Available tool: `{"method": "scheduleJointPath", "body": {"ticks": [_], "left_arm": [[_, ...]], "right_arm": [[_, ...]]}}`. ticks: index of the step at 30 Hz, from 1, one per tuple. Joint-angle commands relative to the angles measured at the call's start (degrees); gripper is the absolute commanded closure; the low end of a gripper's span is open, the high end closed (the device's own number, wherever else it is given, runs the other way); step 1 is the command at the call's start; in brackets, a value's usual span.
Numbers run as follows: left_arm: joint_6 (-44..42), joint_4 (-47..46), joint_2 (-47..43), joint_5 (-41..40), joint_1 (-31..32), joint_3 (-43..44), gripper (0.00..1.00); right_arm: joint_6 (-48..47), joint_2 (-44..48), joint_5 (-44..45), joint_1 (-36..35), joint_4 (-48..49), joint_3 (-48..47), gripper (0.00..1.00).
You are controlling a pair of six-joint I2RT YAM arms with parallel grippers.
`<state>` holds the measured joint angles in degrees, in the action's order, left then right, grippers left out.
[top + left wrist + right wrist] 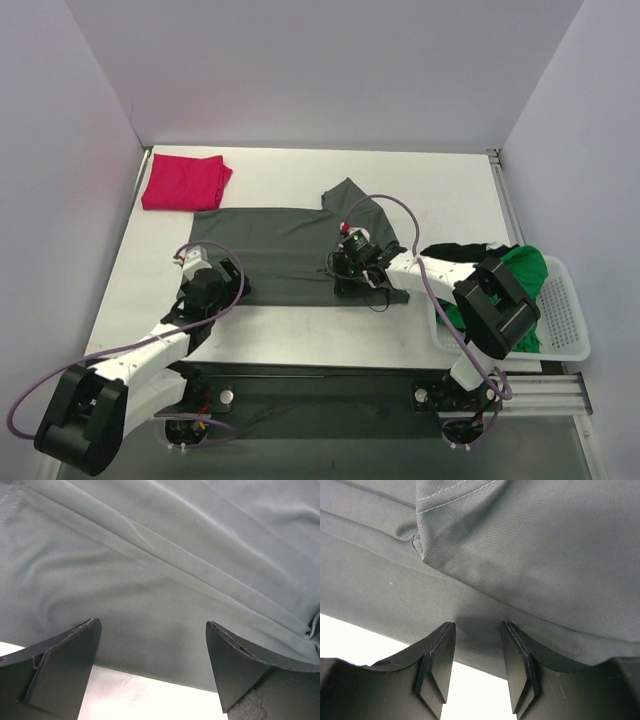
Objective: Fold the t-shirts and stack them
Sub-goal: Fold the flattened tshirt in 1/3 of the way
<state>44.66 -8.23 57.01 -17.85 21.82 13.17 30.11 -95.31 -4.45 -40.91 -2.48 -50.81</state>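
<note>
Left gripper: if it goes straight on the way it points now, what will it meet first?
The dark grey-green t-shirt: its near hem lies on the table right at the tips of the open left gripper, with nothing between. Whether it would slide over the cloth or push into it is unclear.

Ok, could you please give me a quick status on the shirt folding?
Left end effector open, right end effector open, both at near edge of grey shirt. Shirt spread out. Red shirt folded, far left. Nothing blocking.
</note>
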Motion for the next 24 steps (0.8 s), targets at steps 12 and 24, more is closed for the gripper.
{"method": "scheduleJointPath", "body": {"ticks": [12,24], "left_arm": [[5.26,15.87,-12.88,-2.37,3.57,0.28,0.03],[-3.62,6.41,-10.36,3.95,5.77,2.82,0.03]], "right_arm": [[4.69,10.49,4.27,-4.71,-8.59,10.28,0.57],[3.03,17.70,6.03,-6.03,-10.70,10.82,0.57]]}}
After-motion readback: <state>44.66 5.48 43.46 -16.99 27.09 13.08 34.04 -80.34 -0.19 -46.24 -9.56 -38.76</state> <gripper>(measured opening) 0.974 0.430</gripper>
